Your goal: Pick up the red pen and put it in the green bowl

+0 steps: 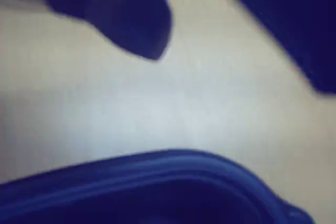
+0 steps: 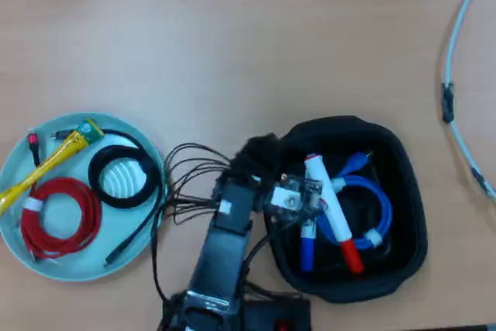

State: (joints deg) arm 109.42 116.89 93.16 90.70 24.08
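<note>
The red pen (image 2: 332,207), a white marker with a red cap, lies slanted inside the black rounded-square container (image 2: 403,191), its cap toward the view's bottom. The pale green bowl (image 2: 15,160) sits at the left of the overhead view and holds coiled cables. My gripper (image 2: 261,150) hovers at the container's upper-left rim, apart from the pen. In the wrist view my gripper (image 1: 239,69) shows two dark jaws standing wide apart with only bare table between them, and the container's rim (image 1: 157,166) fills the bottom.
A blue-capped white marker (image 2: 308,242) and a blue cable coil (image 2: 380,207) share the black container. The bowl holds a red cable (image 2: 58,215), a black cable (image 2: 124,176) and a yellow tube (image 2: 46,162). A grey cable (image 2: 457,75) runs along the right edge.
</note>
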